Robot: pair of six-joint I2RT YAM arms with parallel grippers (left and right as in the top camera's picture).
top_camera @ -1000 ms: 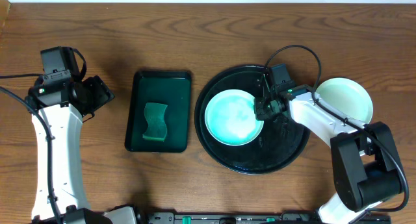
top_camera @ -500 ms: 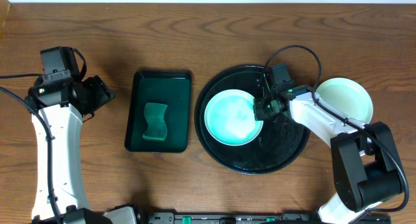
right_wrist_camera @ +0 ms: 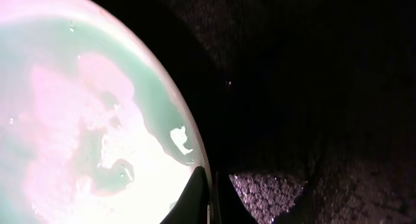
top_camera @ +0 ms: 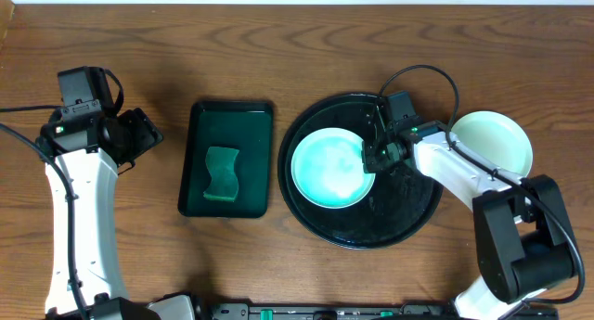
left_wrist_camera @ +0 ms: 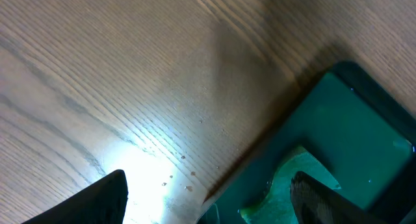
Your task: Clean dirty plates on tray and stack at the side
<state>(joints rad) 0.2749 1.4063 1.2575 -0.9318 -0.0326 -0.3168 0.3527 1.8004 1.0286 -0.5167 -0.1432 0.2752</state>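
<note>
A round white plate (top_camera: 331, 168) wet with pale green film lies on the left half of the black tray (top_camera: 408, 223). My right gripper (top_camera: 373, 160) is at the plate's right rim. In the right wrist view its fingers (right_wrist_camera: 195, 198) pinch that rim, one over the plate (right_wrist_camera: 78, 120) and one outside above the tray floor (right_wrist_camera: 292, 74), so the gripper (right_wrist_camera: 211, 195) is shut on it. A second plate (top_camera: 492, 144), cleaner, sits on the table right of the tray. My left gripper (top_camera: 144, 134) hangs open over bare wood at the far left.
A rectangular dark green tray (top_camera: 228, 125) holding a green sponge (top_camera: 222, 174) lies between the left arm and the black tray. In the left wrist view, this tray (left_wrist_camera: 364, 120) and the sponge (left_wrist_camera: 286, 178) show beside the open left gripper (left_wrist_camera: 211, 198).
Hardly anything differs. The right gripper stays at the plate's right rim and the left arm has not moved.
</note>
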